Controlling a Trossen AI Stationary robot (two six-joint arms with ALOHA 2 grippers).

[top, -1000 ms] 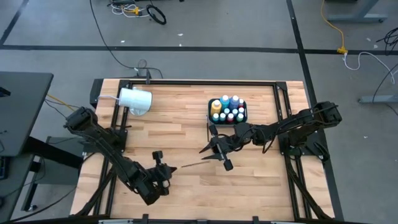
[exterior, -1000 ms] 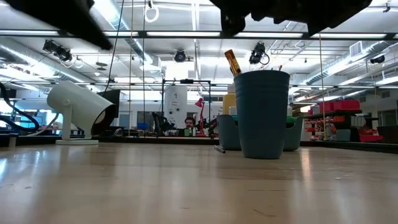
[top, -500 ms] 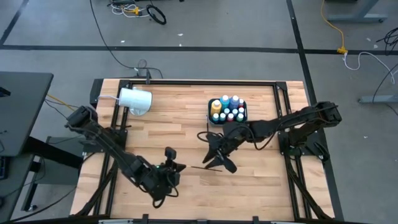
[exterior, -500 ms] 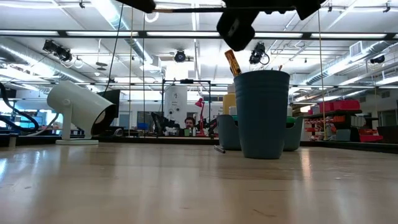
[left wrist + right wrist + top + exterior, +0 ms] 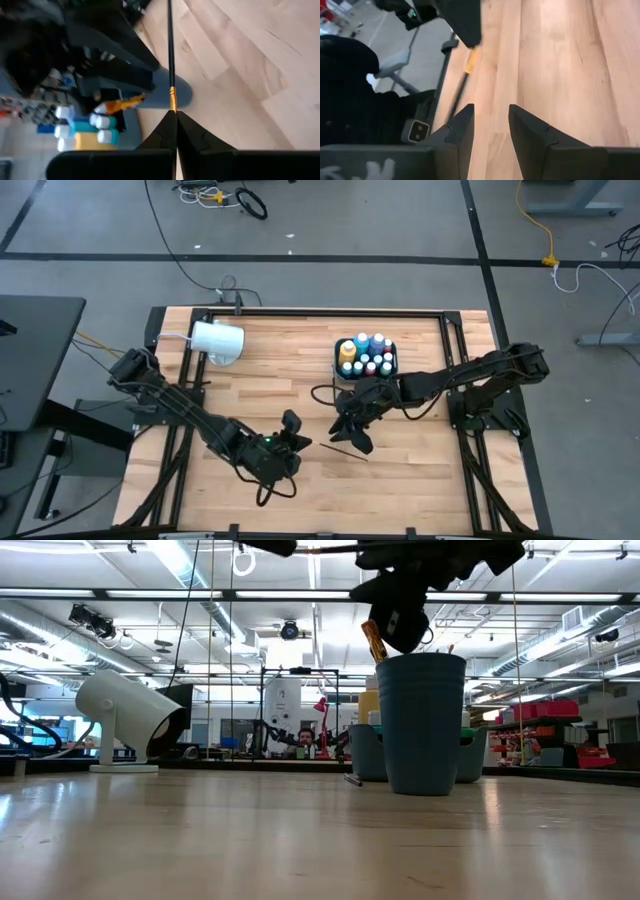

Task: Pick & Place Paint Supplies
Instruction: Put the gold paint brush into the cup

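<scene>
Near table centre, front half: left gripper [image 5: 297, 442] pinching thin dark-handled brush [image 5: 170, 60] by its end, fingers [image 5: 165, 132] pressed together right at gold ferrule, handle running fwd away from wrist cam. Same brush seen from above as thin dark line [image 5: 345, 450] over wood, betw. both grippers. Right gripper [image 5: 352, 427] just beside it, coming in from right side of table; fingers [image 5: 462, 127] spread, not touching brush, w/ brush's gold band and dark shaft visible just beyond the gap. Can't tell exact height of brush off table; low view shows both arms up high at frame top, well clear of wood.

Behind right gripper, toward back of table: dark caddy [image 5: 337, 367] holding paint bottles [image 5: 368, 358], small ones in many colours w/ pale caps, plus taller yellow and blue ones. From table height: blue-grey cup [image 5: 422, 723] in front of caddy w/ a brush tip sticking out at an angle.

Back-left: large white lamp standing on its base, well apart from everything else. Far bkgd in low view: a person behind the table, small, hard to make out.
</scene>
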